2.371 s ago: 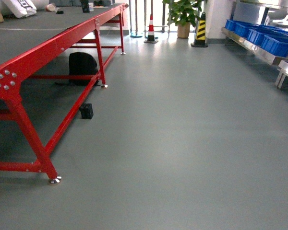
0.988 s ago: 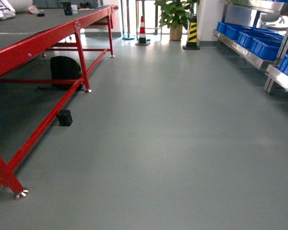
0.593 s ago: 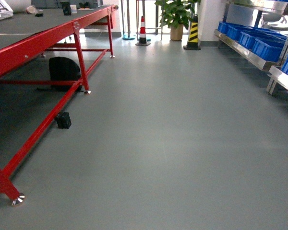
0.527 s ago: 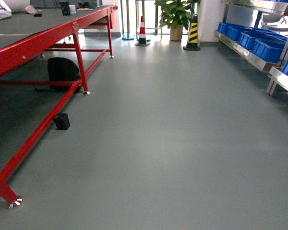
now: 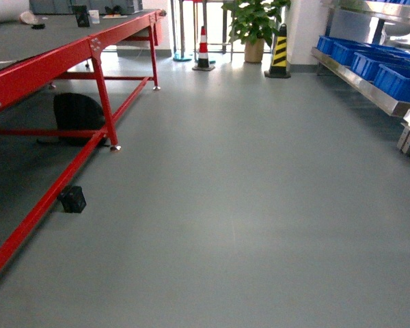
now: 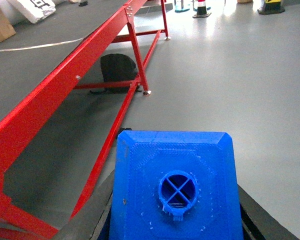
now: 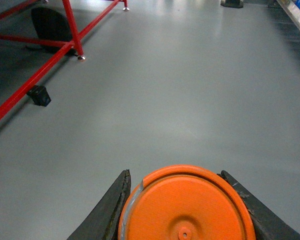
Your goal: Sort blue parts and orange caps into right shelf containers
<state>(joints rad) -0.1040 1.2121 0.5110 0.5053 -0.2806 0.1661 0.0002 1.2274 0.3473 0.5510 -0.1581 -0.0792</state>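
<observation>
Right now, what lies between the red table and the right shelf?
In the head view, only bare grey floor separates the red table from the right shelf.

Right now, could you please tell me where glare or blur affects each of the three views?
Head view: bright window glare washes the floor near the striped cone. Left wrist view: the blue part fills the bottom, sharp, the far floor overexposed. Right wrist view: the orange cap looks slightly soft, with a pale sheen on the floor beyond.
</observation>
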